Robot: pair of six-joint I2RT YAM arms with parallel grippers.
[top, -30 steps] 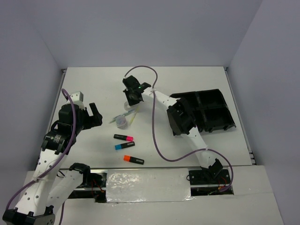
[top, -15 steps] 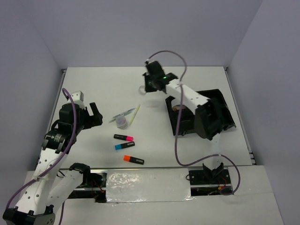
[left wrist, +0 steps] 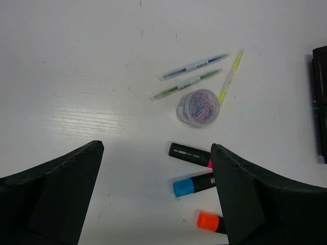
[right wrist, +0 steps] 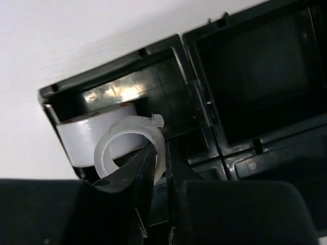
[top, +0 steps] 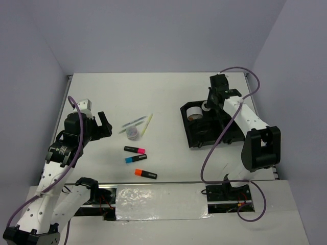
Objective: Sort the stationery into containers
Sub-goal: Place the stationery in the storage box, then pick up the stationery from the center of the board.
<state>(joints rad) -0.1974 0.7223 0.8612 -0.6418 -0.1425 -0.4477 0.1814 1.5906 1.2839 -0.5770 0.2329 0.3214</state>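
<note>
Your right gripper, fingers clamped on the small clear ring, has swung from the pens to the tray at 3 o'clock, above the tape roll, ready to drop; left gripper fingers apart

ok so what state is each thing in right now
right gripper: shut on the clear ring, above the tray
left gripper: open, empty
clear ring: held, not yet dropped
tape roll: in the tray's far-left compartment
tray: flat on the table
pot: upright, paper clips inside
pink highlighter, blue highlighter, orange highlighter: lying on the table, unsorted
three thin pens: lying beside the pot, unsorted
</note>
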